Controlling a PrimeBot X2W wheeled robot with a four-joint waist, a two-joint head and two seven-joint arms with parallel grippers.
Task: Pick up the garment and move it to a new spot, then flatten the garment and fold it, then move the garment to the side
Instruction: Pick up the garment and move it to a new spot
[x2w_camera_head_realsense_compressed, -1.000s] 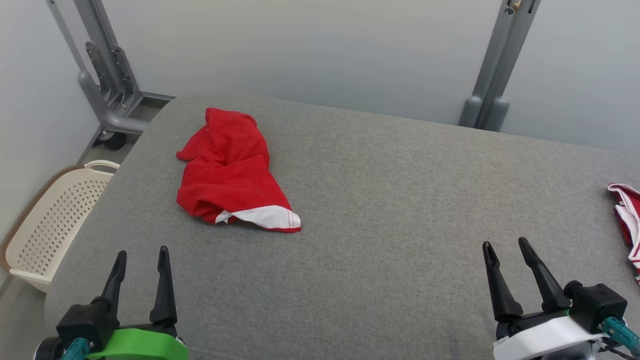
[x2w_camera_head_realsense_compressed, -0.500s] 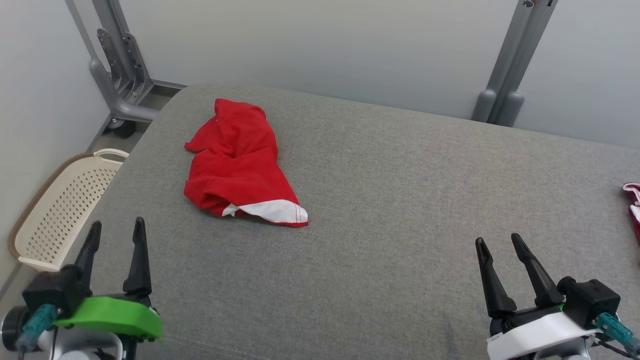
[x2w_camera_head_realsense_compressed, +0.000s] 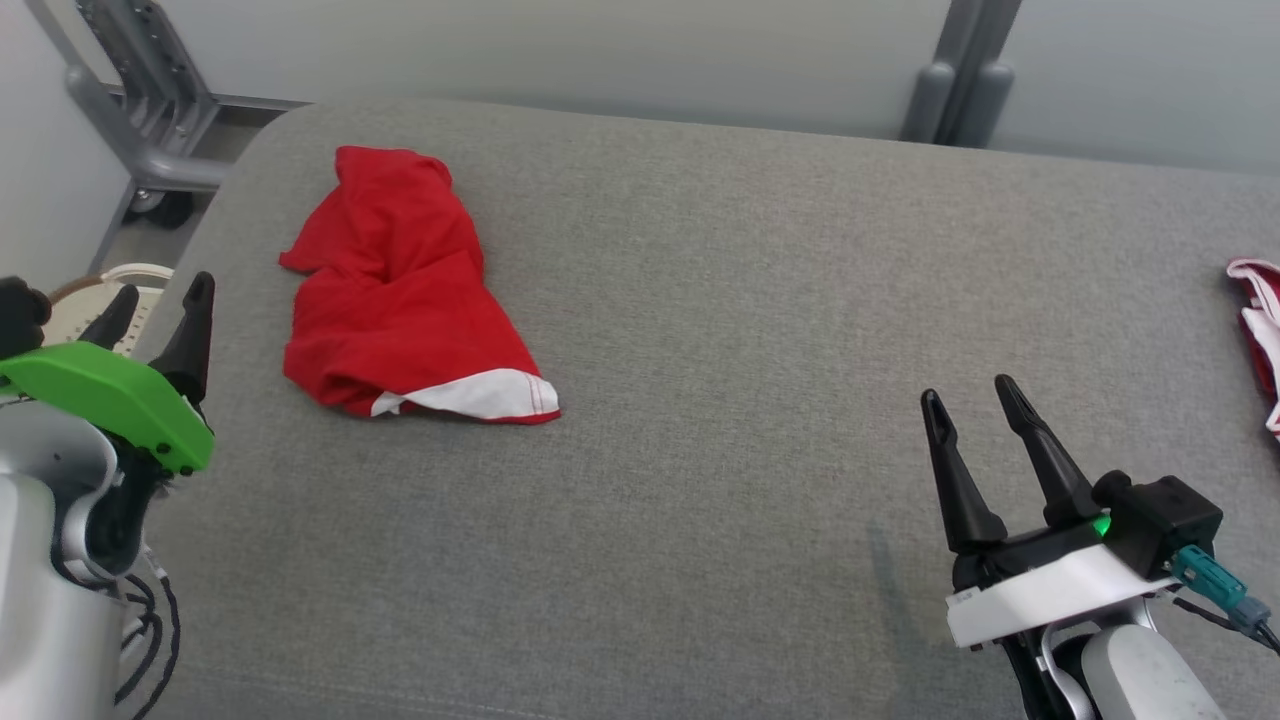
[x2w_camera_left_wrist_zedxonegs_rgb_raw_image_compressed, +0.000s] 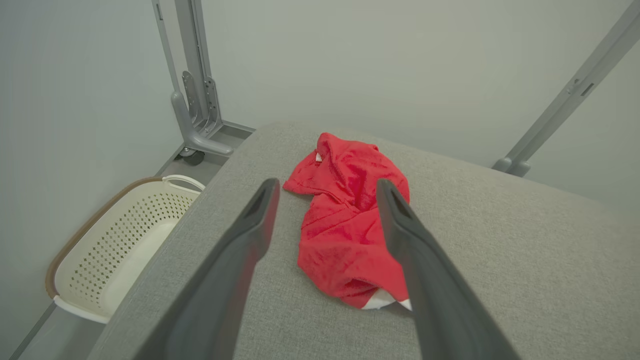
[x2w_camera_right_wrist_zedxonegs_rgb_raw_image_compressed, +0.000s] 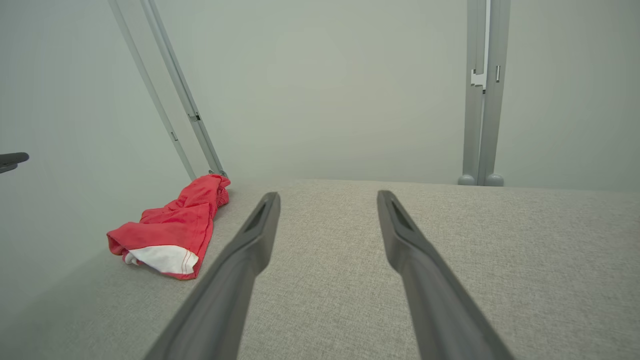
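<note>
A crumpled red garment with a white band at its near edge lies on the far left part of the grey padded table. The left wrist view has the garment straight ahead between and beyond the fingers. My left gripper is open at the table's left edge, raised, a short way left of the garment and not touching it. My right gripper is open over the near right of the table, empty, far from the garment.
A cream perforated laundry basket stands on the floor left of the table. Another red-and-white cloth lies at the table's right edge. Grey metal frame legs stand behind the table by the wall.
The head camera has tilted down and shifted. My left arm has risen and moved forward along the table's left edge, towards the garment. The right gripper holds its pose, and the garment has not moved.
</note>
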